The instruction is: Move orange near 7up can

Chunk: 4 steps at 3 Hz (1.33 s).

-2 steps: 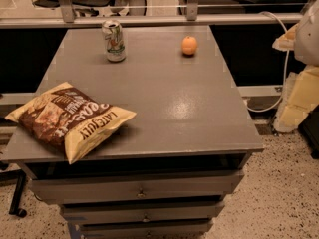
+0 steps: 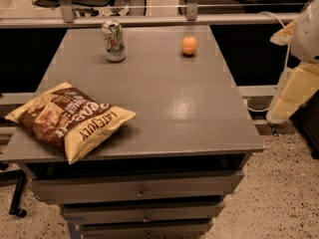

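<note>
The orange point(image 2: 189, 45) sits on the grey table point(image 2: 164, 108) near its far right corner. The 7up can point(image 2: 114, 41) stands upright near the far left of the table, well apart from the orange. My gripper point(image 2: 294, 96) shows as pale cream parts at the right edge of the camera view. It is off the table's right side, higher than the orange, and holds nothing that I can see.
A brown-and-yellow chip bag point(image 2: 67, 118) lies on the table's front left part. Drawers point(image 2: 139, 190) sit under the tabletop. A rail point(image 2: 149, 20) and chair legs run behind the table. Cables point(image 2: 259, 106) lie by the right side.
</note>
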### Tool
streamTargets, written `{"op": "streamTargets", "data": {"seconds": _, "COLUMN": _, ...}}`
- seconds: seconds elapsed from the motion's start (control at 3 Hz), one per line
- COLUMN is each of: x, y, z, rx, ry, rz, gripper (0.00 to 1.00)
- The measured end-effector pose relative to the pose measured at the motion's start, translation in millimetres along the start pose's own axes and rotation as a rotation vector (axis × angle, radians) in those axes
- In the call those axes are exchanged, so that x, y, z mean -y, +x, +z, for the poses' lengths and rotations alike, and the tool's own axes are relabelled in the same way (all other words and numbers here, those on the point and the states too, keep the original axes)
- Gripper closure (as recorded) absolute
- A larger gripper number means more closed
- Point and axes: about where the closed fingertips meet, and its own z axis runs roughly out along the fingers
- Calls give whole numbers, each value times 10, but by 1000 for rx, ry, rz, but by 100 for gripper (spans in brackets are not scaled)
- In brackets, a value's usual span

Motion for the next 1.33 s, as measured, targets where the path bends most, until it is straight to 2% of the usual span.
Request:
{"op": "streamTargets", "data": {"seconds": 0.33, "x": 480, "y": -50, "z": 310, "rx": 112, "ry": 74, "rz": 56, "gripper": 0}}
{"op": "streamTargets", "data": {"seconds": 0.67, "x": 1037, "y": -257, "z": 598, "rx": 253, "ry": 139, "rz": 113, "gripper": 0}}
{"op": "streamTargets", "data": {"seconds": 1.0, "x": 1550, "y": -516, "z": 894, "rx": 398, "ry": 165, "rz": 189, "gripper": 0}}
{"op": "streamTargets", "data": {"seconds": 1.33, "x": 1937, "y": -725, "z": 1207, "rx": 483, "ry": 165, "rz": 253, "gripper": 0}}
